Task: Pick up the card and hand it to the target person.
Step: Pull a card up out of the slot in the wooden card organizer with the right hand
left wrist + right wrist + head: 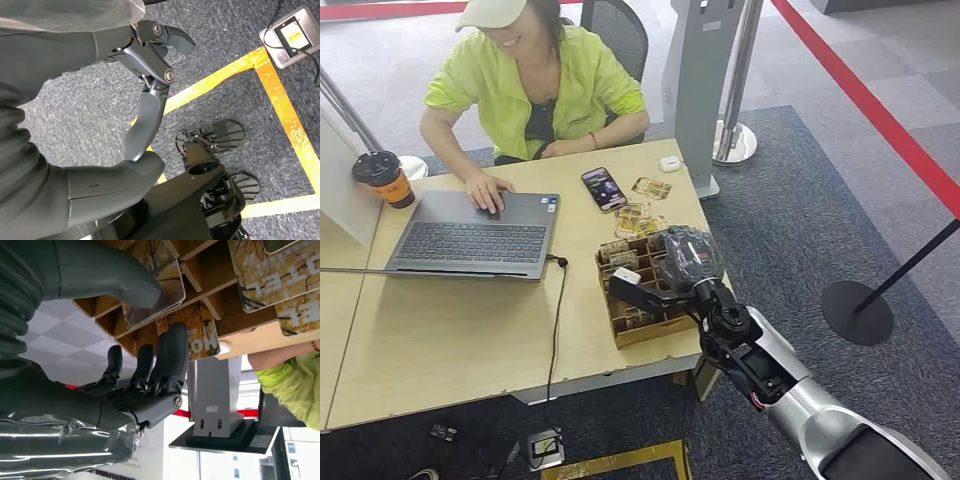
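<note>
Silver forearm of the robot's right arm reaches in from the lower right toward the wooden card box (641, 325) at the near right edge of the table (456, 330). The right hand (663, 275) hangs over the box, fingers stretched out across its slots; from the wrist, the thumb (124, 282) presses on a card (158, 287) standing in a slot while the darker fingers (171, 357) lie just off the next card, so whether the hand truly grips the card cannot be told. The left hand (147, 100) hangs low over the carpet (226, 40), fingers curled toward the thumb with nothing between them. Beyond the box, loose cards (641, 215) lie on the tabletop beside a phone (604, 188), with a small white case (670, 163) farther back. A laptop (471, 235) sits to the left, its cable (558, 320) dropping off the table's near edge to a floor socket (545, 447). A coffee cup (384, 178) stands at the far left. A person in a lime jacket (535, 85) sits behind the table, one hand (487, 190) on the laptop.
</note>
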